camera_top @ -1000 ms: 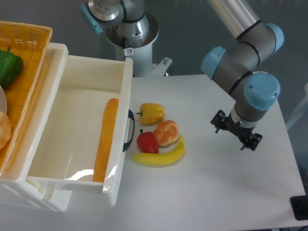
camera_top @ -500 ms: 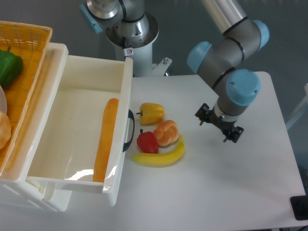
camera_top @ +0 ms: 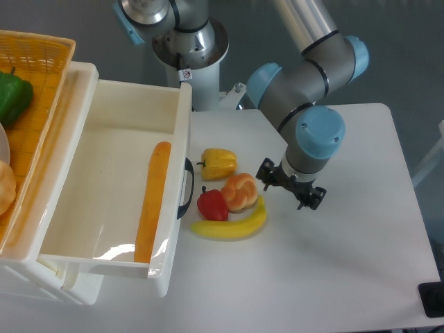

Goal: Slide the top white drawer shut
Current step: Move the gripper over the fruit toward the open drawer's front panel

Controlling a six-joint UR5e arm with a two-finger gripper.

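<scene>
The deep glossy white plastic top drawer (camera_top: pixel 111 191) stands pulled fully out at 9 o'clock, holding a long orange baguette-shaped loaf (camera_top: pixel 152 201), its black curved handle (camera_top: pixel 187 187) facing the white surface (camera_top: pixel 347 263). The black two-finger end effector (camera_top: pixel 291 187) hovers at 3 o'clock of the yellow banana (camera_top: pixel 232 223) and braided bun (camera_top: pixel 239 191); its fingers are spread wide open.

The drawer (camera_top: pixel 104 194) at the left of the frame is glossy white inside and out, with a black curved handle (camera_top: pixel 187 187) on its front. A long orange baguette (camera_top: pixel 152 202) lies in it. At the upper left, the wicker basket (camera_top: pixel 41 83) is orange and holds a green pepper (camera_top: pixel 14 96). In the middle of the white table (camera_top: pixel 347 263) sit a yellow pepper (camera_top: pixel 219 163), a red pepper (camera_top: pixel 212 205), a golden-brown bun (camera_top: pixel 240 191) and a yellow banana (camera_top: pixel 232 225). The arm (camera_top: pixel 305 76) is grey with light blue caps, and its gripper (camera_top: pixel 291 187) is black.
</scene>
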